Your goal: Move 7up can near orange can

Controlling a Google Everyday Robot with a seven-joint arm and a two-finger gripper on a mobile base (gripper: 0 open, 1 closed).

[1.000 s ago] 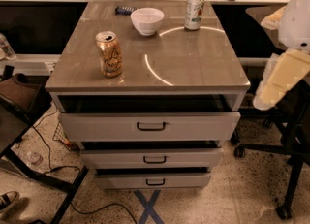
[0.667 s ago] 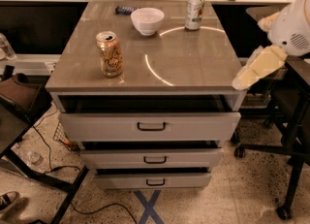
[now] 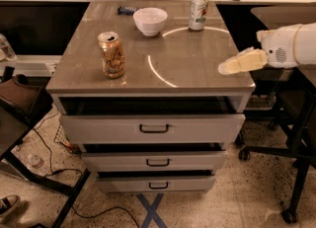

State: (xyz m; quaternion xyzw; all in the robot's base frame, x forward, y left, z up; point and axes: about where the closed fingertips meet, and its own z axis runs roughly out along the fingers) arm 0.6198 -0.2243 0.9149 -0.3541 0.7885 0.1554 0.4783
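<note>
- The gripper (image 3: 229,66) hangs at the right side of the frame, over the front right corner of the cabinet top (image 3: 192,74), and its pale tip points to the left.
- From this view it is not possible to tell if the gripper is spread or pressed together. It looks like one pale wedge, and no object is seen in it.
- The 7up can (image 3: 198,11) stands upright in the upper middle of the frame, a little to the right, near the back edge of the cabinet top. Its long axis is vertical.
- From the gripper, the 7up can lies upward and a little to the left in the picture, well apart from it. The coming move turns on this relation: the arm probably has to go toward the back edge and meet the can from its side.
- The robot has only one arm, so there is no choice of the nearer hand.
- The orange can (image 3: 111,54) stands upright in the left middle of the frame, well apart from the 7up can, lower and to the left of it.
- A white bowl (image 3: 150,20) sits near the back, just beside the straight line between the two cans, so the carrying path probably must pass in front of it.
- The task seems to be at its start, because the 7up can is not yet grasped.
</note>
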